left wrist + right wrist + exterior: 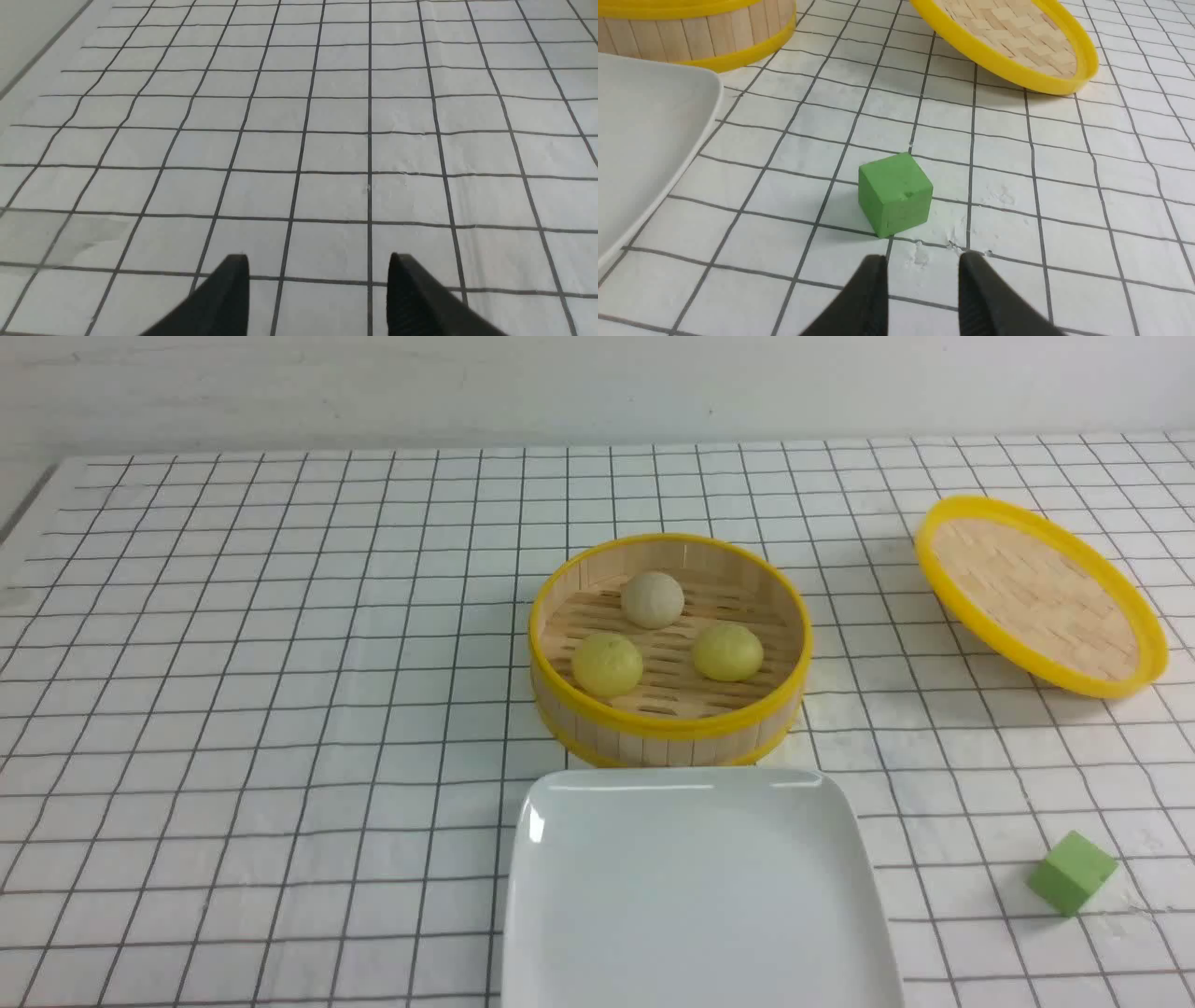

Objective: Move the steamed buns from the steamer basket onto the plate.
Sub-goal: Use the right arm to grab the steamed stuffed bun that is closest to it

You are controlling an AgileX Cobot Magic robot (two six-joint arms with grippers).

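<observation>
Only the front view shows the three buns [608, 664] inside the basket [672, 733], mid-counter [280, 709]. The plate [695, 896], just nearer, runs out of frame. Wrist views alone show the arms' tips — left end effector [317, 261] spread wide, right end effector [922, 261] partly parted behind a green cube [895, 193], both empty.

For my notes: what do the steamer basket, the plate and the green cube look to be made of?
Steamer basket: matte pale slats, bamboo or wood by the grain, with glossy yellow rims, likely plastic. Plate: glossy white with sharp highlights on its rim, ceramic or melamine. Green cube: matte, slightly pitted faces and softened edges, probably foam, though not certain.
</observation>
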